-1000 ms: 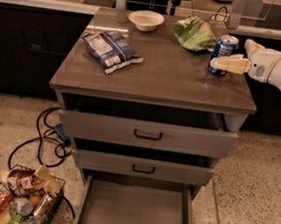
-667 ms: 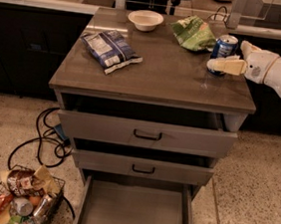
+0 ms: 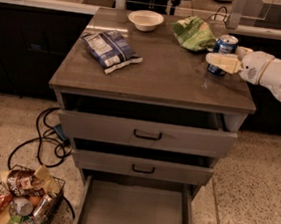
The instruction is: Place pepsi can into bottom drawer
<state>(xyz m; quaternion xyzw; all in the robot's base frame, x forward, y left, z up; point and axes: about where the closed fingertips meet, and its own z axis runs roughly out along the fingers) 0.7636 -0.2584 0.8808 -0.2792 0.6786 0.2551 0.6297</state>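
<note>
One small blue aluminium pepsi can (image 3: 227,42) upright near the brown surface's (image 3: 154,75) right edge, white gripper (image 3: 217,61) jaws across its front, hold cannot be told.

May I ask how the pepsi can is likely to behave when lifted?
The pepsi can stands upright near the right edge of the cabinet top, with the tool right at it. Its smooth metal probably makes it slippery; on its side it would likely roll. Thin walls may dent if squeezed.
</note>
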